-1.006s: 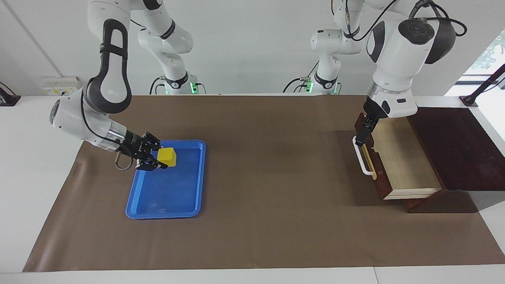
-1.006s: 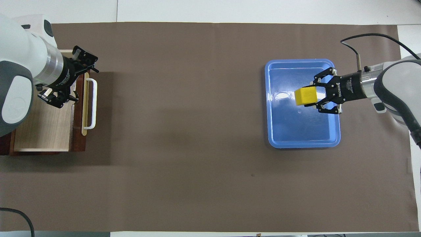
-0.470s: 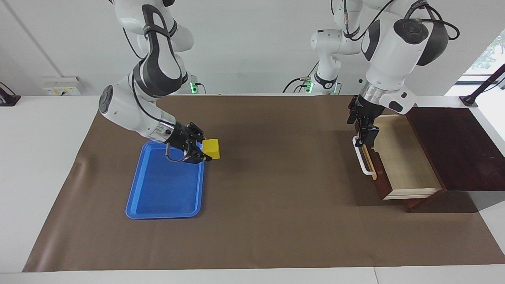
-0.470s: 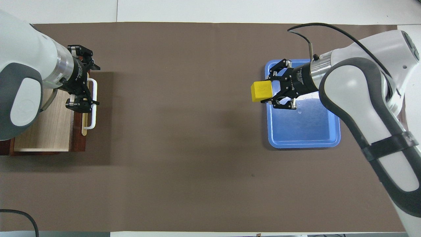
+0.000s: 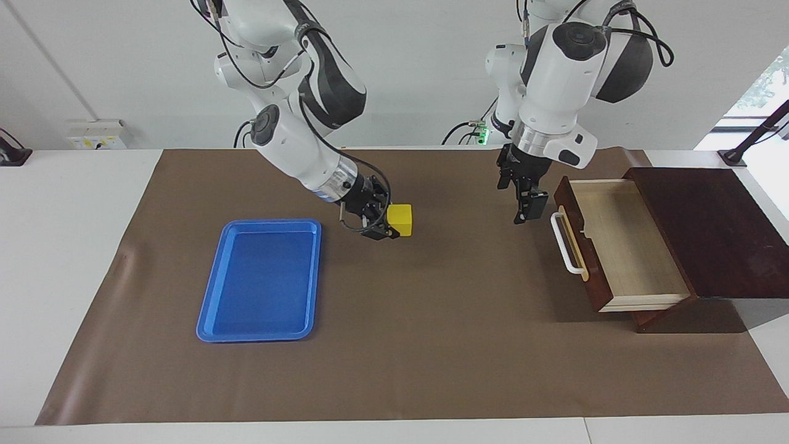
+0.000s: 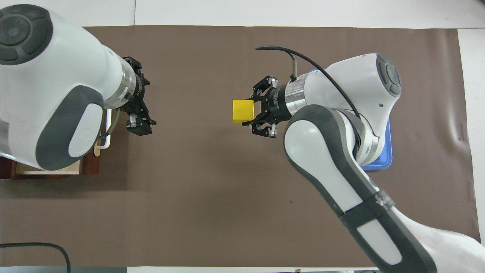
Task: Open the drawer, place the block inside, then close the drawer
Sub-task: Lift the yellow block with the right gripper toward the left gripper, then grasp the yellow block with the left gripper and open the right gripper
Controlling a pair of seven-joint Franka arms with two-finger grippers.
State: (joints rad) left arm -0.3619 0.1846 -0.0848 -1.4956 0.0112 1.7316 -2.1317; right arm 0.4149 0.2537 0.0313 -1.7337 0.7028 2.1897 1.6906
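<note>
The tabletop [image 5: 431, 345] under its brown mat carries the dark wooden box [image 5: 709, 228] at the left arm's end, and the drawer [image 5: 622, 246] stands pulled out, its pale inside bare, white handle [image 5: 564, 243] facing the middle. The blue tray [image 5: 259, 280] lies at the right arm's end, nothing in it. Now the right end effector [image 5: 383, 223] is up over the bare mat between tray and drawer, clenched on the block [image 5: 400, 220], which juts from its fingertips toward the drawer. Half a second ago that block hung at the tray's rim; it has travelled well clear. The left end effector [image 5: 524, 203] has come off the handle and hangs just beside the drawer front, fingers spread, gripping nothing.
</note>
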